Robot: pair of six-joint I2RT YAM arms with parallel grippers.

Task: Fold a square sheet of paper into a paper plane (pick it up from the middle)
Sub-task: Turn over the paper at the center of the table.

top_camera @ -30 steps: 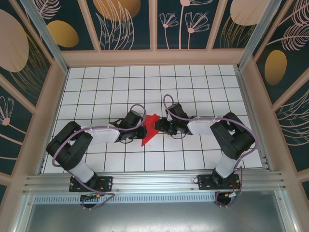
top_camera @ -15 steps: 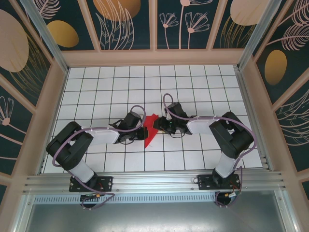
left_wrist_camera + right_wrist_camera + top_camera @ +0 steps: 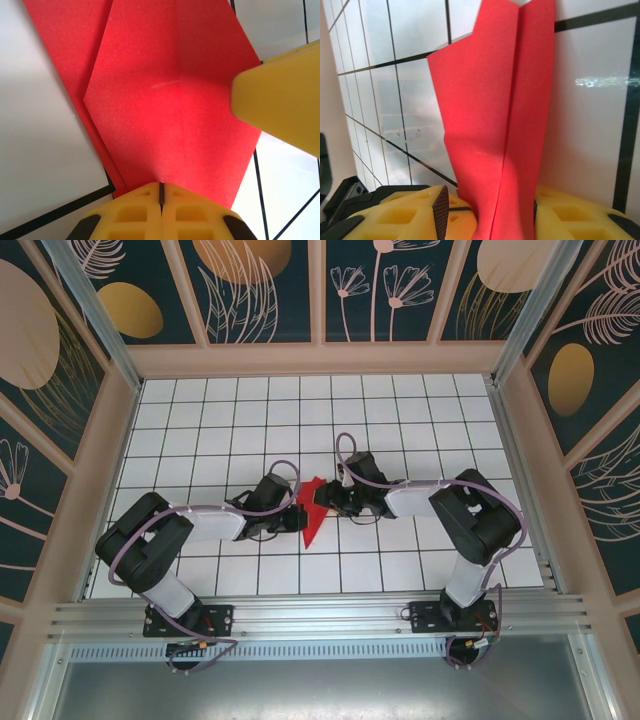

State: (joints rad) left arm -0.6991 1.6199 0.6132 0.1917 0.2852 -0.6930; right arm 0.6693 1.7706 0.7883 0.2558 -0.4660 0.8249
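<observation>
The red square sheet of paper (image 3: 313, 522) lies mid-table, folded into a narrow, pointed, creased shape like a paper plane. My left gripper (image 3: 298, 517) is at its left edge. In the left wrist view that gripper (image 3: 161, 186) is shut, its yellow tips resting on the layered red paper (image 3: 170, 100). My right gripper (image 3: 322, 498) meets the paper from the right, and one of its fingers (image 3: 280, 105) sits on the paper's right edge. In the right wrist view its jaws (image 3: 489, 200) stand apart around a raised fold of the paper (image 3: 490, 100).
The white gridded table (image 3: 420, 430) is walled by wooden frames with patterned panels (image 3: 270, 290). A metal rail (image 3: 320, 615) runs along the near edge by the arm bases.
The left gripper has barely moved. The paper now looks narrower and sits slightly further right. The right gripper has edged left towards it.
</observation>
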